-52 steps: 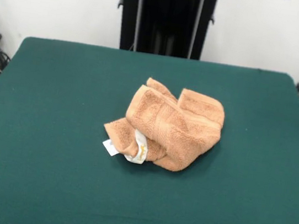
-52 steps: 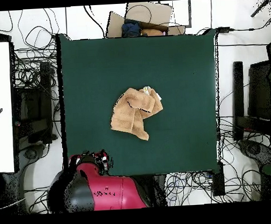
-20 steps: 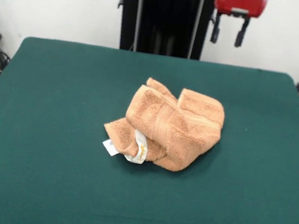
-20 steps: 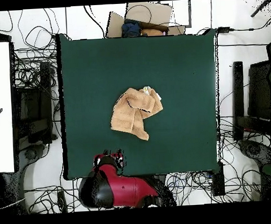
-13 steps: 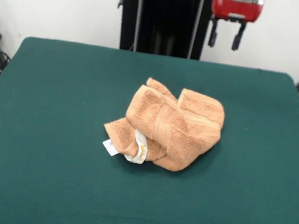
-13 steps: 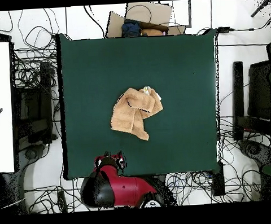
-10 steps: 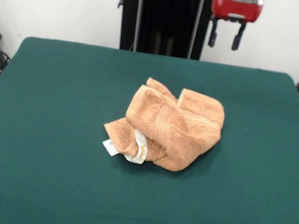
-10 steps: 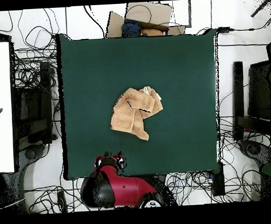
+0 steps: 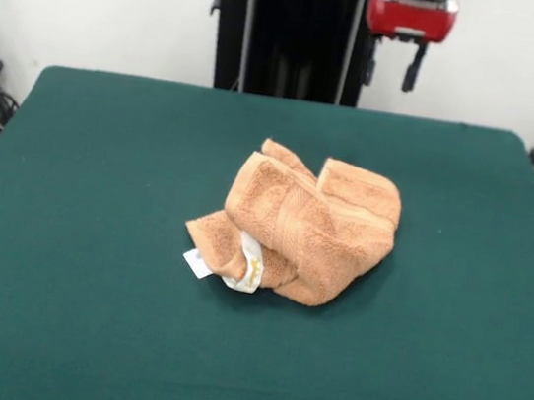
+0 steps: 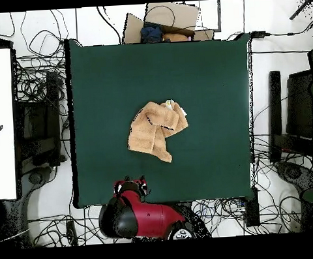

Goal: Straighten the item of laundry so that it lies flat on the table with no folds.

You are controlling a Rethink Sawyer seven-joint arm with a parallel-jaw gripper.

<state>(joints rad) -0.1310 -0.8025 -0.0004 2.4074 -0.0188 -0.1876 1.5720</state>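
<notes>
The orange-tan towel [image 9: 298, 226] lies crumpled and folded over itself near the middle of the dark green table [image 9: 101, 177], with white tags [image 9: 238, 264] sticking out at its near left edge. It also shows in the overhead view [image 10: 156, 131]. My gripper [image 9: 389, 73] hangs high above the table's far edge, right of centre, well apart from the towel. Its two dark fingers [image 9: 410, 76] stand apart, open and empty. In the overhead view the gripper [image 10: 131, 186] is at the table's [image 10: 209, 86] bottom edge.
The black pedestal [image 9: 296, 30] stands behind the table's far edge. Cables and boxes lie on the floor around the table [image 10: 41, 114]. A cardboard box with cloth [image 10: 163, 26] sits past the table's top edge in the overhead view.
The gripper came into view at the far edge from outside the picture and has since shifted slightly left in the front view. The towel has not moved.
</notes>
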